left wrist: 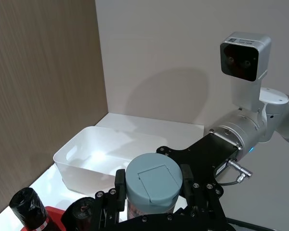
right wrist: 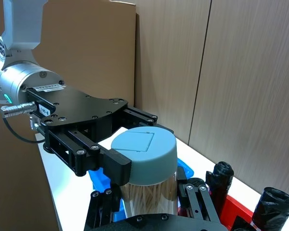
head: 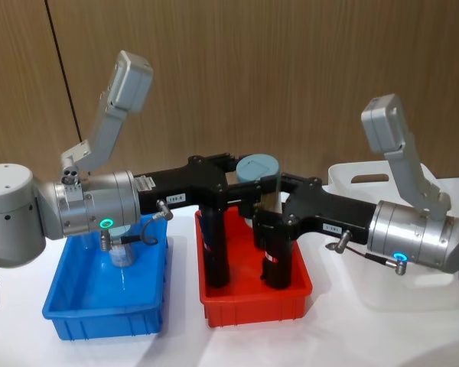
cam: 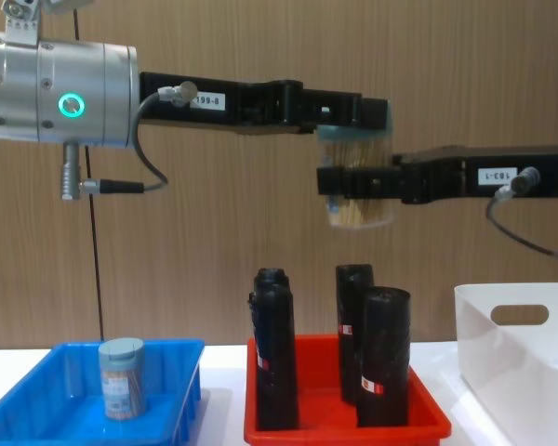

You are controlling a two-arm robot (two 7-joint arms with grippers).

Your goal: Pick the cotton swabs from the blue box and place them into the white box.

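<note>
Left gripper (cam: 353,116): fingers clamped on the lid of one jar of cotton swabs (cam: 353,151), held upright in the air above the red tray (head: 252,310). Right gripper (cam: 356,183): fingers closed against the same jar's clear body, lower down (both arms grip it at once). Second jar of cotton swabs (head: 122,251): upright in the blue box (head: 99,317), toward the left side of the desk (head: 182,338). White box (head: 352,170): at the desk's right edge. Black cylinders (head: 214,245) stand in the red tray.

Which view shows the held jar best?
Right wrist view: the jar close, lid and swabs visible, left gripper on the lid. Chest view shows it side-on, right gripper around its body; head and left wrist views mostly its lid.
</note>
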